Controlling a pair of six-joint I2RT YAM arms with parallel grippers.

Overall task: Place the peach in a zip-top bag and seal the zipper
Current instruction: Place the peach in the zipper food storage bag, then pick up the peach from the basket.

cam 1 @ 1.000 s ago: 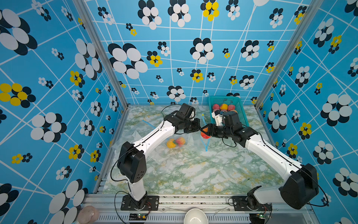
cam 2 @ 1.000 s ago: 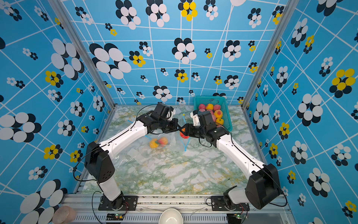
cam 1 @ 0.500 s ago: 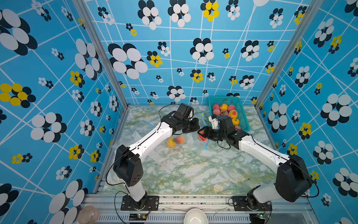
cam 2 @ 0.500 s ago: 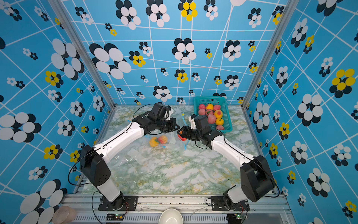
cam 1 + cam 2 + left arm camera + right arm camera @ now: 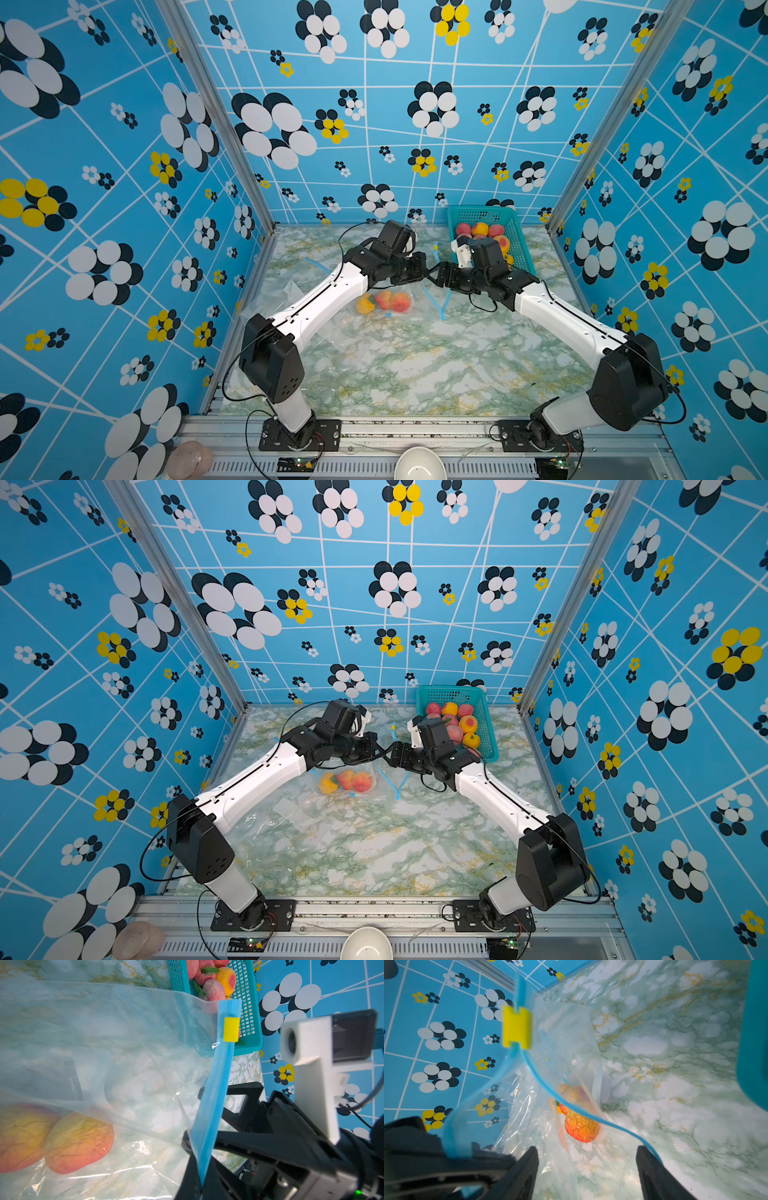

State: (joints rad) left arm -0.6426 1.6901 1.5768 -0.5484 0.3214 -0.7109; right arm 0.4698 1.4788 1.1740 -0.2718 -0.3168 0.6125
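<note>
In both top views, the clear zip-top bag (image 5: 413, 291) sits in the middle of the counter (image 5: 415, 365) with three peaches (image 5: 384, 300) inside. More peaches fill the teal basket (image 5: 482, 216) at the far right.

Left wrist view: the left jaws pinch the bag's blue zipper strip (image 5: 209, 1105).

Right wrist view: the right jaws stand apart by the bag's open top.

Bag (image 5: 124, 1032): clr glossy plastic; basket (image 5: 247, 1007): matt plastic mesh.

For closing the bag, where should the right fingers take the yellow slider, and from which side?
Pinch the yellow slider across its two flat faces, straddling the blue zipper strip from its outer edge. It sits at one end, away from the left gripper, which pins one side partway along; the track between gapes open.
</note>
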